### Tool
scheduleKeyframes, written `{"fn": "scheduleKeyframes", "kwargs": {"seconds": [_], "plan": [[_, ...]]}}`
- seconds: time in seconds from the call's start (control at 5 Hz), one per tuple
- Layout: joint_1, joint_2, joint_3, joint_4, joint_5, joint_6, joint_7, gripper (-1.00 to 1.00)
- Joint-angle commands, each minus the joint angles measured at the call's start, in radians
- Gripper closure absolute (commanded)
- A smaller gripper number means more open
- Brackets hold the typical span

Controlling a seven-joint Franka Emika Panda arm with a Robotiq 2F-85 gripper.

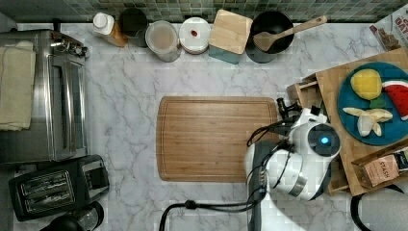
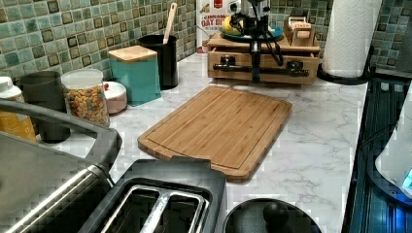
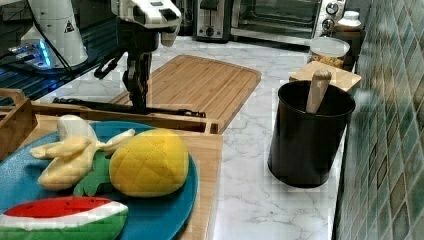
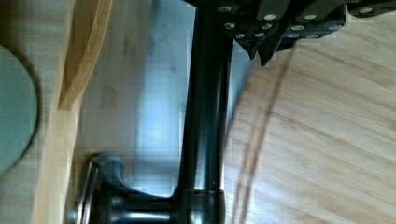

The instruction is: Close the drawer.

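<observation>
The top view shows a "STASH" packet (image 1: 382, 169) beside the blue plate (image 1: 347, 96), the left view the drawer (image 2: 264, 66) below an "OAT" box (image 2: 210, 20), its handle (image 2: 257, 70) met by the end effector (image 2: 254, 73), grip undeterminable.

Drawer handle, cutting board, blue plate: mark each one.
drawer handle (image 2: 272, 69): left view, middle of the black bar.
cutting board (image 1: 216, 138): top view, centre of its surface.
blue plate (image 1: 347, 98): top view, bare rim.

Bamboo drawer (image 2: 265, 65), black bar handle (image 2: 262, 69), nearly shut
</observation>
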Motion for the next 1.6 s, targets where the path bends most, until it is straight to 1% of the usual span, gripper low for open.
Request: {"fn": "scheduleKeyframes", "kwargs": {"seconds": [0.2,0.4,0.6,1.0,1.6], "plan": [[-0.160,0.099,-0.075,0.421,0.057,0.005,-0.178,1.00],[-0.105,0.024,-0.130,0.340,-0.003,0.040,-0.108,1.00],[-0.094,-0.091,-0.125,0.187,-0.003,0.083,-0.108,1.00],[-0.089,-0.091,-0.130,0.187,-0.002,0.083,-0.108,1.00],[-0.098,-0.091,-0.121,0.187,-0.004,0.083,-0.107,1.00]]}}
